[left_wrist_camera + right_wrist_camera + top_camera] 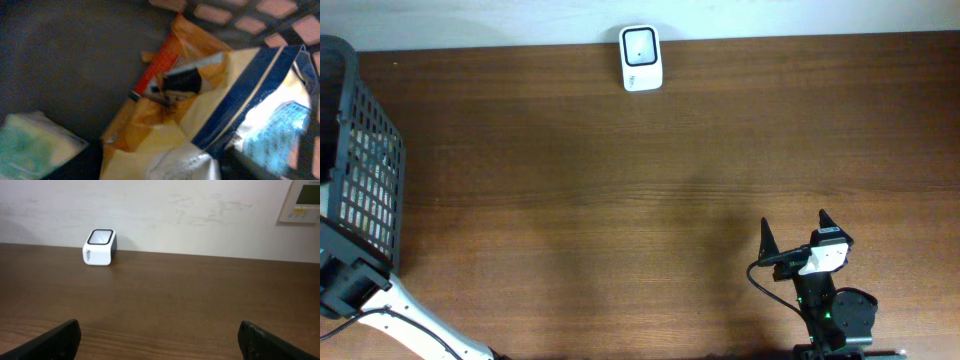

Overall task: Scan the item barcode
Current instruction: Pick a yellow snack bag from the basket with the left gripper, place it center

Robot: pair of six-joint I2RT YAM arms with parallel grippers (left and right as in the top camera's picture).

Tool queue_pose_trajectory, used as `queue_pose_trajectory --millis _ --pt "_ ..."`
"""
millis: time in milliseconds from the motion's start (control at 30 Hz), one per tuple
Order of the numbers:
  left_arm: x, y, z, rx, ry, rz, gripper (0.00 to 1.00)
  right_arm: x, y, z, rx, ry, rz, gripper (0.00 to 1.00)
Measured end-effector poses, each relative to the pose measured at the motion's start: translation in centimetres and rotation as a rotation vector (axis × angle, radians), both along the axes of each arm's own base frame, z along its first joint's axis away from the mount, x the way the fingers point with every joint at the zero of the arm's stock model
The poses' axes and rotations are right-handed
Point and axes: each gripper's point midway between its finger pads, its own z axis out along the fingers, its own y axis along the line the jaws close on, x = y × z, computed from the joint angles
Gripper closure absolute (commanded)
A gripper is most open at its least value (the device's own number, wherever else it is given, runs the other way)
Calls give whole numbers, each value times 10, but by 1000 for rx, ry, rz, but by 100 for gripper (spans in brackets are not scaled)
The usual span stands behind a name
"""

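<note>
Three packs show in the left wrist view, all lying in the black basket (pixel 365 170) at the left edge of the overhead view. An orange bag (pixel 145 115) is in the middle. A yellow bag with a blue stripe (pixel 250 80) lies partly over it on the right. A pale green pack (pixel 30 145) sits in the lower left corner, apart from the other two. I think one of these is the item I must scan, but I cannot tell which.

My left arm (pixel 415 310) reaches in from the lower left of the overhead view. The left gripper is down in the basket, hidden from above. Dark blurs at the bottom of the wrist view may be its fingers. I cannot tell if they are wide or narrow, or if they touch a bag.

The bags look light, soft and crinkly, and the shiny skin may slip. I would pinch a flat edge or a top seam, not the puffy middle. I would not squeeze hard, since what is inside may break.

The right gripper (pixel 794 222) sits at the lower right, fingers spread wide, holding nothing. The white scanner (pixel 640 58) stands at the top middle of the table (pixel 620 200), well apart from the basket.
</note>
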Motion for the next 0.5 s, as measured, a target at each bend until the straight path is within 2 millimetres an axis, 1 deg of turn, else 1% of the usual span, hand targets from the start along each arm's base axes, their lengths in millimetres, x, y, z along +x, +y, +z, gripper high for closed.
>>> queue_pose_trajectory --millis 33,67,100,200,233,267,300,333,367,400,433,467,500 --pt "-2 -2 0 -8 9 -2 84 0 0 0 0 0 0 1" --pt "-7 -6 1 -29 25 -2 100 0 0 0 0 0 0 1" --pt "-9 -8 2 -42 33 3 100 0 0 0 0 0 0 1" --pt "-16 -7 15 -97 62 122 100 0 0 0 0 0 0 1" --pt "-21 -5 23 -107 81 167 100 0 0 0 0 0 0 1" --pt "-22 0 41 -100 70 210 100 0 0 0 0 0 0 1" --pt "-20 9 66 -66 31 239 100 0 0 0 0 0 0 1" --pt "-18 12 97 -30 -16 254 100 0 0 0 0 0 0 1" --pt "-18 14 139 20 -83 271 100 0 0 0 0 0 0 1" --pt "-26 6 211 108 -201 282 100 0 0 0 0 0 0 1" --pt "-35 -9 257 155 -273 277 100 0 0 0 0 0 0 1" --pt "-46 -29 296 183 -336 261 100 0 0 0 0 0 0 1" --pt "-57 -64 339 199 -419 212 100 0 0 0 0 0 0 1"
